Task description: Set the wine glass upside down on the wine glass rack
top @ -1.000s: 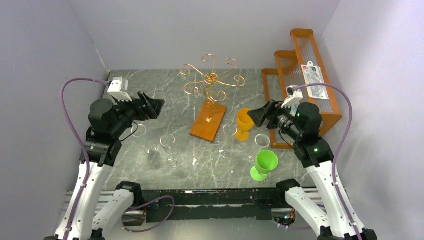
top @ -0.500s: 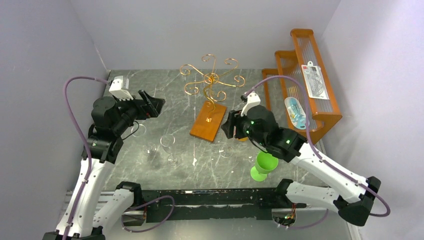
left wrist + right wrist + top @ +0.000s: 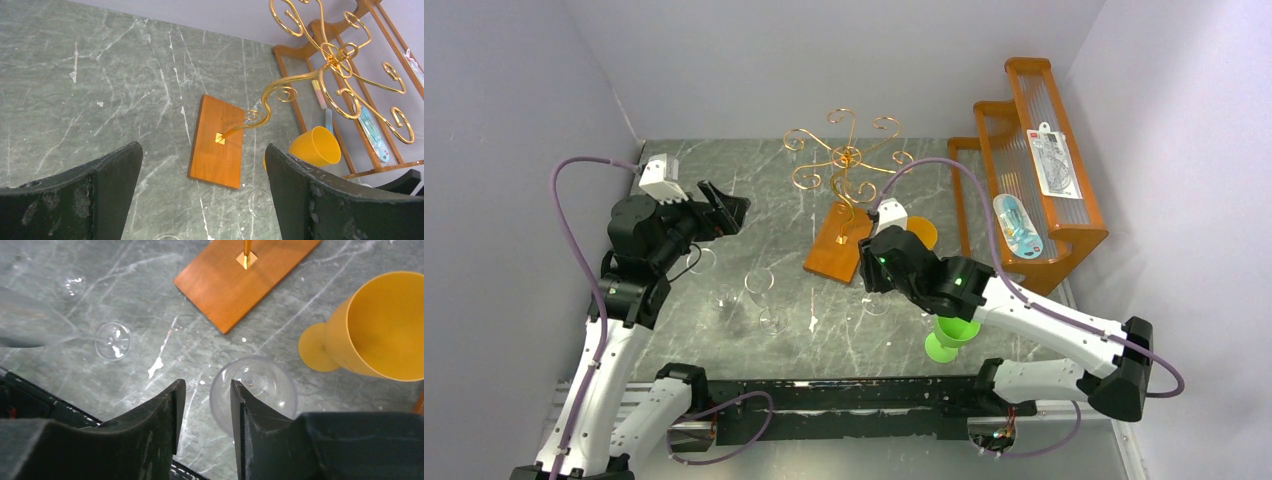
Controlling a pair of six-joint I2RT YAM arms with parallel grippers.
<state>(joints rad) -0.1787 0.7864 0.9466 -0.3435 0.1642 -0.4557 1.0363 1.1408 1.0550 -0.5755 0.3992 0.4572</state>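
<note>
The wine glass rack [image 3: 848, 160] is a copper-gold wire tree on a wooden base [image 3: 840, 243] at mid table; nothing hangs on it. It also shows in the left wrist view [image 3: 340, 60]. A clear wine glass [image 3: 255, 390] stands just off the near corner of the base. My right gripper [image 3: 206, 405] hovers over it, open with a narrow gap. The glass's left rim lies between the jaws, with the right finger [image 3: 250, 415] over the bowl. In the top view the right gripper [image 3: 871, 268] covers most of that glass. My left gripper [image 3: 724, 210] is wide open and empty, raised left of the rack.
A yellow goblet [image 3: 921, 235] stands right of the base, a green goblet [image 3: 954, 330] nearer me. More clear glasses [image 3: 759, 290] stand left of centre. A clear glass [image 3: 35, 325] shows blurred in the right wrist view. The orange stepped shelf [image 3: 1024, 200] lines the right wall.
My right arm has swung from the right side toward the centre and now reaches over the clear glass by the rack base. My left arm has barely moved.
</note>
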